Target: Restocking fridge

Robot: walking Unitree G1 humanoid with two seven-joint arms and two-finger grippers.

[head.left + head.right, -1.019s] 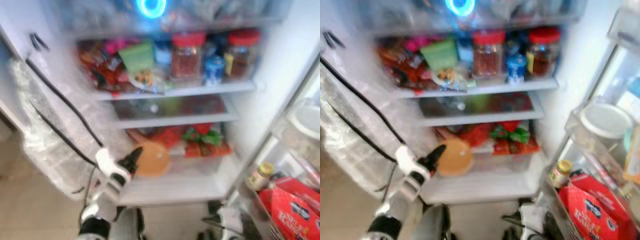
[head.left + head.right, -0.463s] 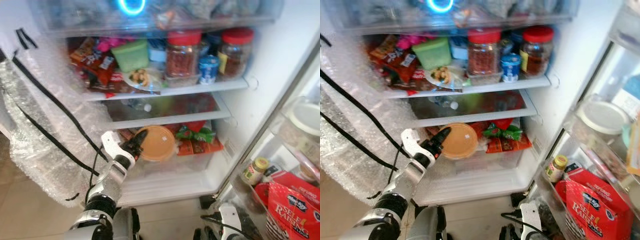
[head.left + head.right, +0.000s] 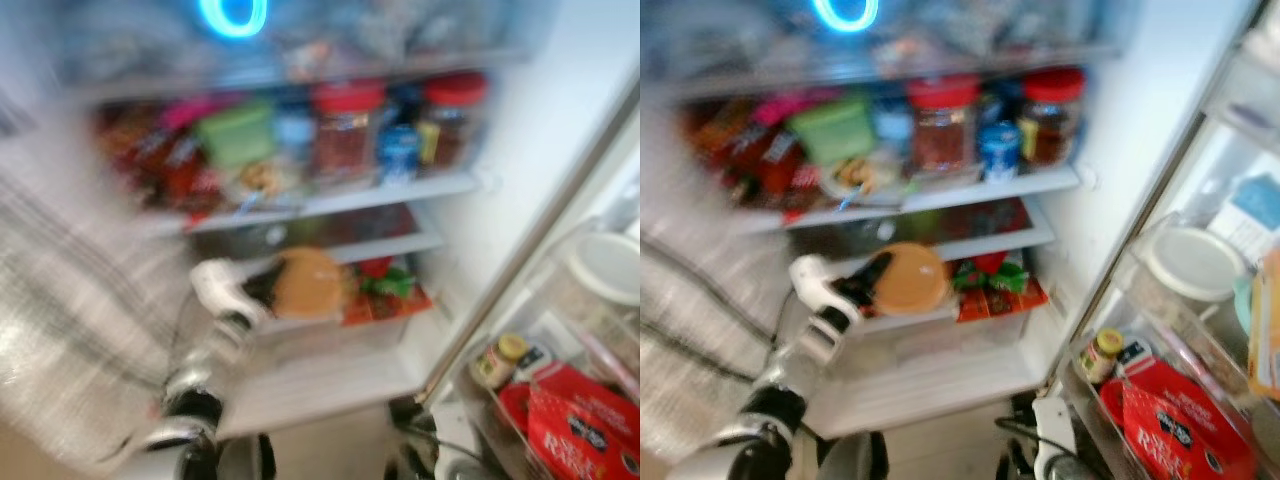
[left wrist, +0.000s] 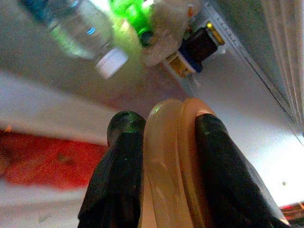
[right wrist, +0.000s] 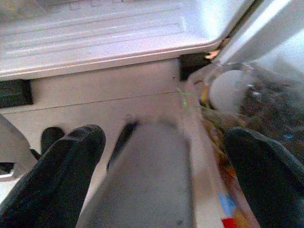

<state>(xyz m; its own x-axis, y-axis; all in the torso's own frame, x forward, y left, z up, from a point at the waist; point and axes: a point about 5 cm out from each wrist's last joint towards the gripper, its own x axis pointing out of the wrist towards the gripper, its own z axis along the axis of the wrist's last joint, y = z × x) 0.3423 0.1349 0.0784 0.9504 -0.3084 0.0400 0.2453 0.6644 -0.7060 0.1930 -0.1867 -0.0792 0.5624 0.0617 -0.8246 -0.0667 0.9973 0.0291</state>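
A round tan container (image 3: 908, 279) with a lid hangs on edge in front of the fridge's lower compartment, just under the glass shelf (image 3: 970, 240). My left gripper (image 3: 878, 272) is shut on its rim. In the left wrist view both black fingers (image 4: 118, 161) clamp the tan container (image 4: 173, 161), with a water bottle (image 4: 80, 28) lying on the shelf beyond. My right gripper (image 5: 166, 147) hangs low by the fridge's base, open, with nothing between its fingers.
Red-lidded jars (image 3: 938, 125), a green tub (image 3: 835, 130) and a blue can (image 3: 997, 150) crowd the upper shelf. Red and green packets (image 3: 990, 285) lie beside the container. The open door's bins on the right hold a red bag (image 3: 1170, 430) and a small jar (image 3: 1098, 355). Bubble wrap (image 3: 690, 330) hangs on the left.
The left gripper has lifted the tan container from drawer level up to just beneath the glass shelf. The head camera has shifted and the picture is blurred now.
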